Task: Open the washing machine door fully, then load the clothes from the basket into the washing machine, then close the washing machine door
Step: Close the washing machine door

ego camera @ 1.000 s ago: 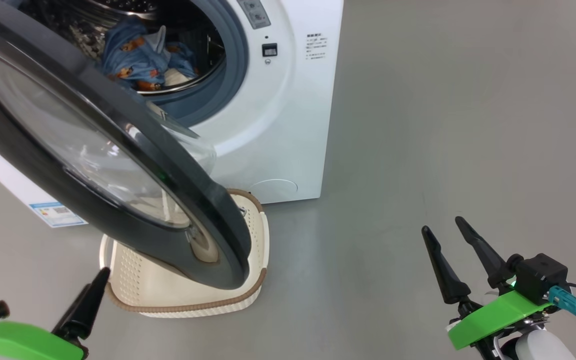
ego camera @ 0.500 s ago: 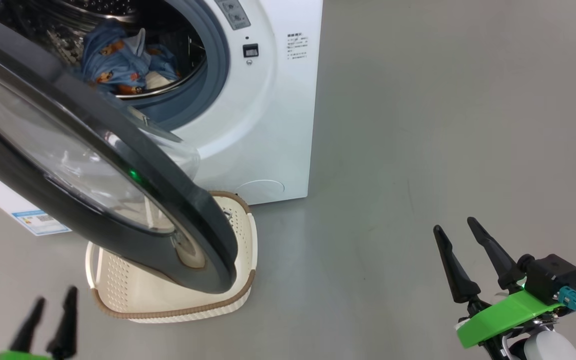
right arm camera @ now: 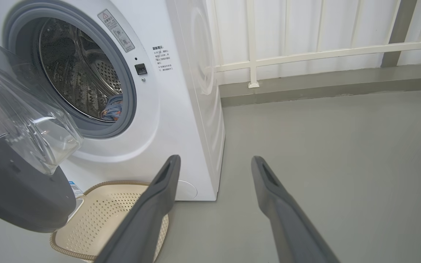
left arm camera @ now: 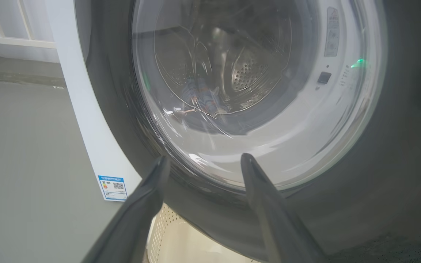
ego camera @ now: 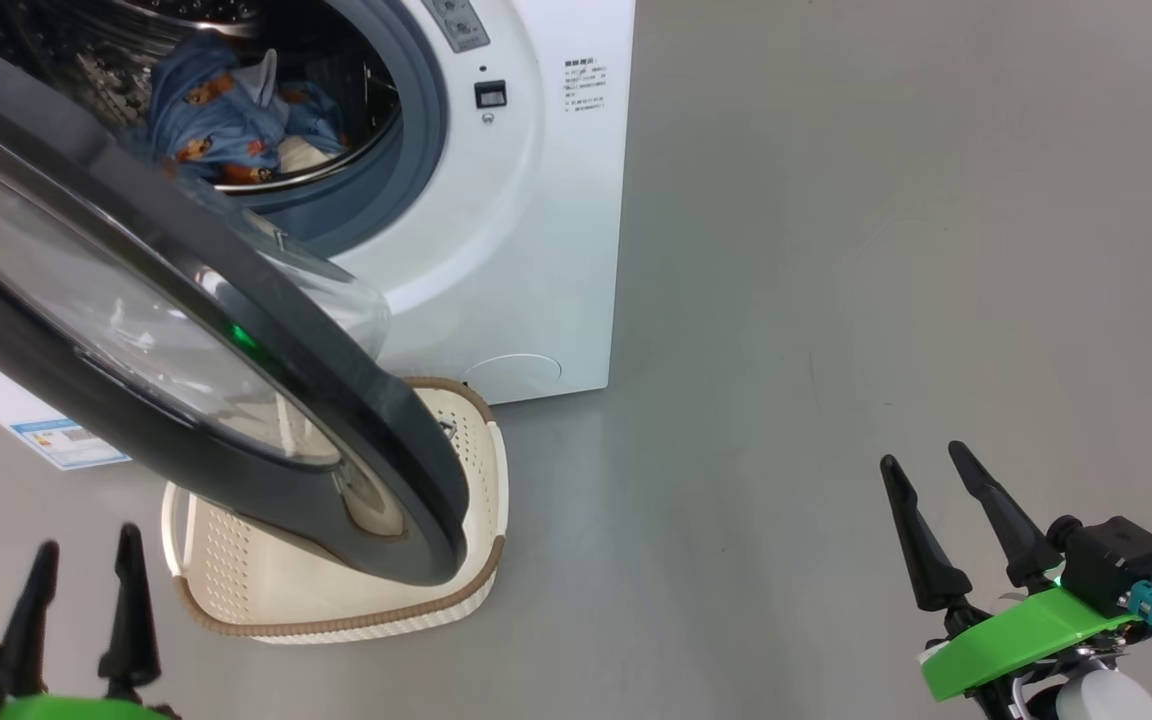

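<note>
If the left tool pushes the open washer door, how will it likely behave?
The door would probably swing rather than flex; its wide black rim looks rigid. The glossy rim and bulging glass look slick, so the open left tool may slide off. Swinging shut, it seems likely to clear the basket beneath.

Head camera looks down over the door point(ego camera: 406, 470); left wrist faces its glass up close; right wrist, farther right, shares door and washer point(right arm camera: 170, 109).

clothes point(ego camera: 226, 120) in washing machine point(ego camera: 536, 250), basket point(ego camera: 336, 627) before it, under the door point(ego camera: 416, 480)
</note>
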### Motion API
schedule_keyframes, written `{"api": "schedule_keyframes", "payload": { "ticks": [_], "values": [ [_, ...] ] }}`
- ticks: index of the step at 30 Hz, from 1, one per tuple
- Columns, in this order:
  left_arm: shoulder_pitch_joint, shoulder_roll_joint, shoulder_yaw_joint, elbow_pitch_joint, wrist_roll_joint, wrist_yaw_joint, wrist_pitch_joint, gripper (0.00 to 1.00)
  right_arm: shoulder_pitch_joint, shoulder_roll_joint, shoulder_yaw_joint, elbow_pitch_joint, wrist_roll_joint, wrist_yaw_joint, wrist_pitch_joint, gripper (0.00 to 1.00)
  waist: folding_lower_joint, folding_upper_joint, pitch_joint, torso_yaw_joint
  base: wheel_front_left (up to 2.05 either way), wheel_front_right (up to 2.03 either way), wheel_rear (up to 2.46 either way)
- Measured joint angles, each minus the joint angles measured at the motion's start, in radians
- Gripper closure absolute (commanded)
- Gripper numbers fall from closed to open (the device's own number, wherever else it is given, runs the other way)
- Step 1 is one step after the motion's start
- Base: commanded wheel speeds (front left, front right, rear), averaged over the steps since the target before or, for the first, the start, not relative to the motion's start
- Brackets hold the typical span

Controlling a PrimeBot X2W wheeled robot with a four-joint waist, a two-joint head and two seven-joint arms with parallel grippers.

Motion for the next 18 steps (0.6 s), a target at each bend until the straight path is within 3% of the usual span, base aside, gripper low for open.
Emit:
{"api": "schedule_keyframes", "payload": {
  "ticks": [8,18],
  "values": [
    [0.033,-0.054,0.018,0.015,0.072,-0.001,0.0,0.0,0.0,0.012,0.002,0.001,0.0,0.0,0.0,0.0,0.0,0.0,0.0,0.003,0.0,0.0,0.0],
    [0.033,-0.056,0.007,0.021,0.077,-0.001,0.0,0.0,0.0,0.011,0.01,0.001,0.0,0.0,0.0,0.0,0.0,0.0,-0.003,0.02,0.0,0.0,0.0]
  ]
}}
